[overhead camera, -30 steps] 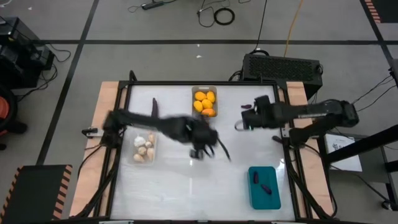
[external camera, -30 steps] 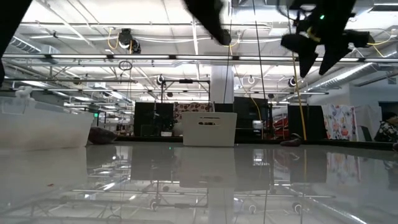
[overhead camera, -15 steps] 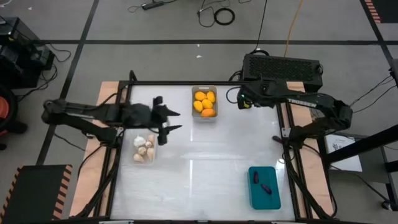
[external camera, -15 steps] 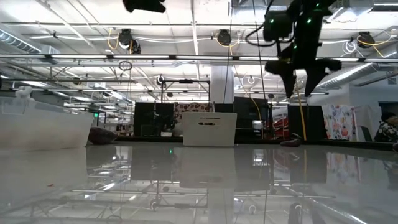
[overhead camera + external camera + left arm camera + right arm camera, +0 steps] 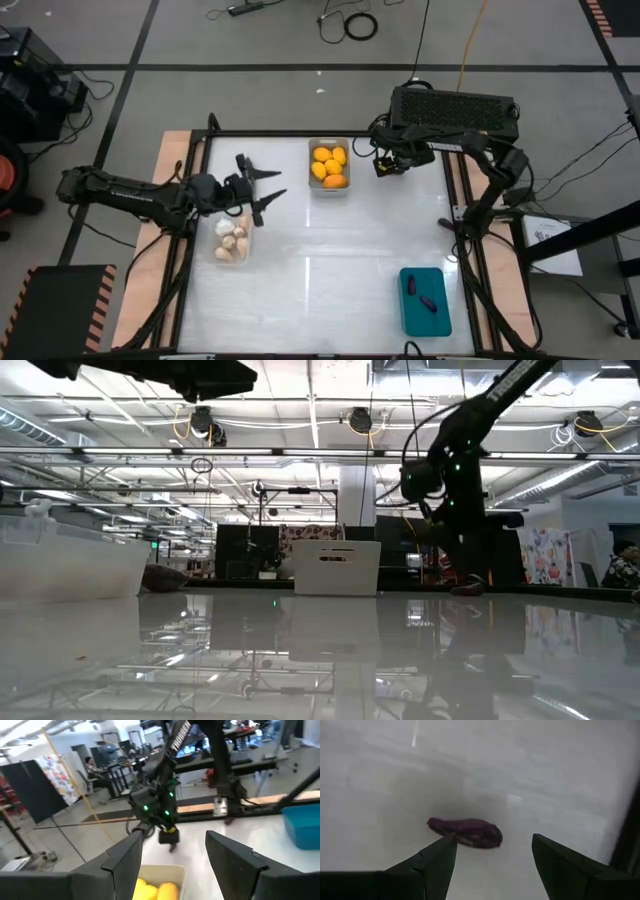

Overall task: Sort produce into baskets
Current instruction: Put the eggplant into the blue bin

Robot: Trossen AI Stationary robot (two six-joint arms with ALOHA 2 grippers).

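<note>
I see a dark purple eggplant piece (image 5: 466, 832), elongated, lying flat on the table (image 5: 545, 780), crosswise beneath my released right end effector (image 5: 492, 857); left end effector (image 5: 262, 186) released.

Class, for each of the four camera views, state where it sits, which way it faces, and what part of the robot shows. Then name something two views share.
High view: overhead, facing down; both arms, three bins on the table.
Low view: table height, facing the room; both arms overhead.
Left wrist view: on the left arm, facing the right arm; own open fingers.
Right wrist view: on the right arm, facing down at a purple eggplant piece; own open fingers.
Shared: yellow fruits appear in the high and left wrist views.
</note>
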